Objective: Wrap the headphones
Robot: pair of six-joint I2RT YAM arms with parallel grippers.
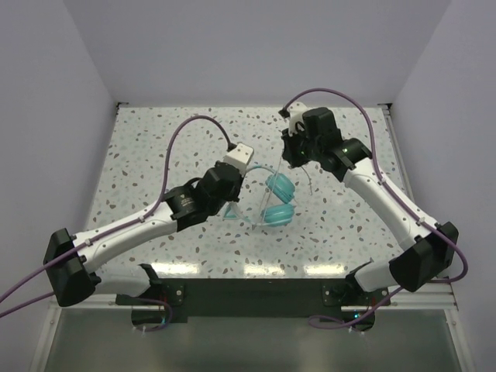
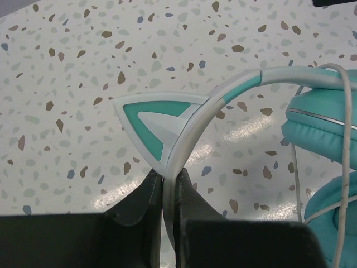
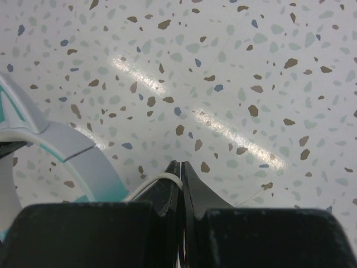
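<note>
The turquoise headphones (image 1: 275, 200) are held up above the middle of the table, two teal earcups (image 2: 321, 125) stacked and a pale headband (image 2: 192, 128) with a triangular ear piece. My left gripper (image 1: 235, 194) is shut on the headband, seen pinched between the jaws in the left wrist view (image 2: 169, 178). My right gripper (image 1: 304, 157) hovers just right of and behind the earcups. It is shut on the thin whitish cord (image 3: 156, 181), which loops over its left fingertip in the right wrist view (image 3: 181, 167). The cord (image 2: 347, 106) also runs down across the earcups.
Purple arm cables (image 1: 194, 124) arch above both arms. The speckled table (image 1: 155, 147) is walled at the back and sides. A dark metal rail (image 1: 248, 291) with the arm bases runs along the near edge.
</note>
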